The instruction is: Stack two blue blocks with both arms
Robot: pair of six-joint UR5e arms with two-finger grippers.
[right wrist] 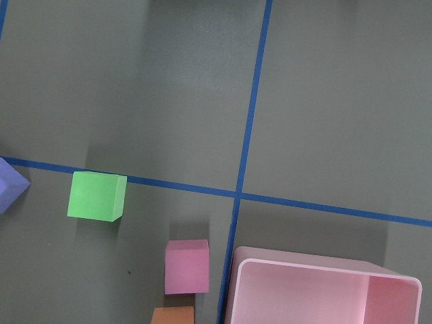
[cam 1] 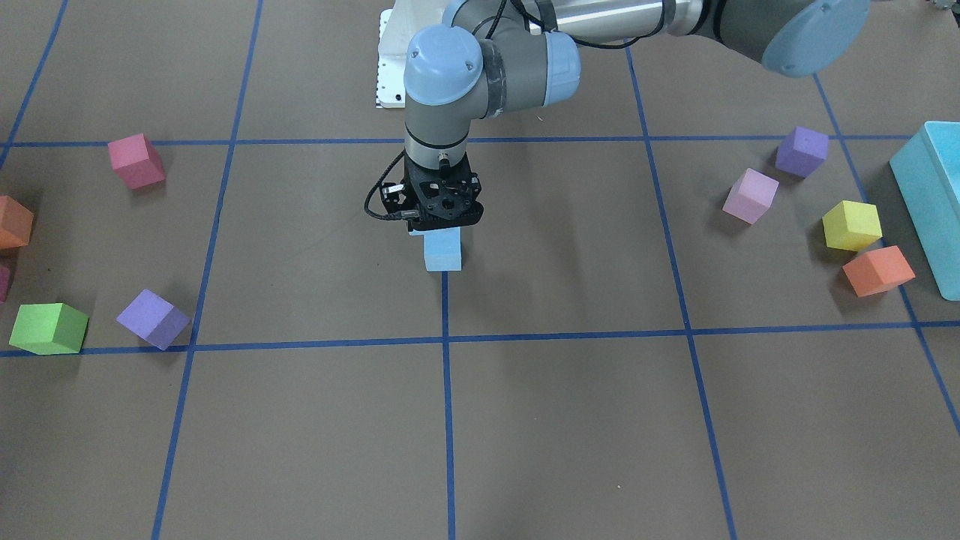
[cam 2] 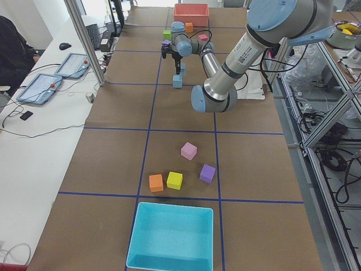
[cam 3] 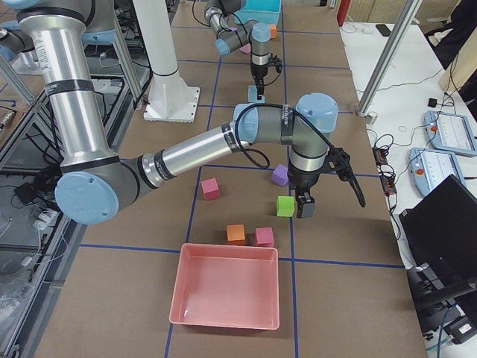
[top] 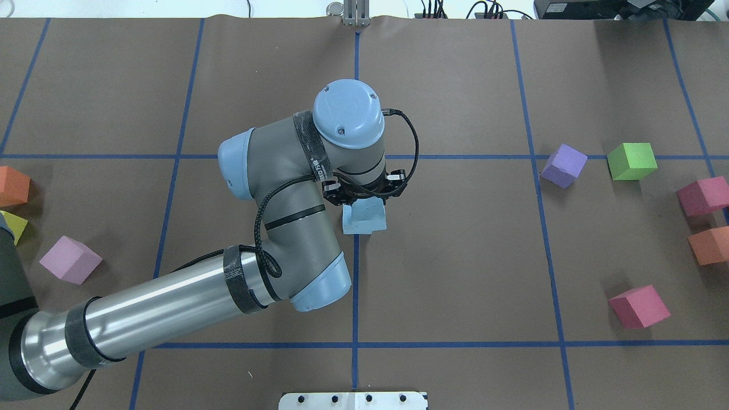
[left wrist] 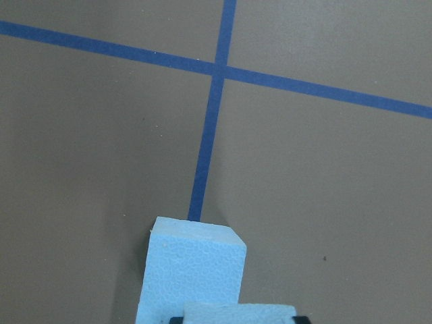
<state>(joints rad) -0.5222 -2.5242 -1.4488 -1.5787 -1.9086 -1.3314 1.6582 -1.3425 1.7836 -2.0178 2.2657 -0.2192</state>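
One light blue block [cam 1: 442,253] sits on the table's centre line; it also shows in the overhead view [top: 364,219] and the left wrist view [left wrist: 192,270]. My left gripper [cam 1: 441,222] hangs straight over it, shut on the second blue block [left wrist: 239,314]. That block is held just above the lower one, slightly offset; I cannot tell whether they touch. My right gripper [cam 3: 304,211] shows only in the exterior right view, above the table beside a green cube [cam 3: 285,206]; it is open.
Purple, lilac, yellow and orange cubes [cam 1: 851,225] lie near the turquoise bin [cam 1: 930,195] on my left side. Green, purple, pink and orange cubes [top: 638,307] lie on my right side near a pink bin [right wrist: 324,297].
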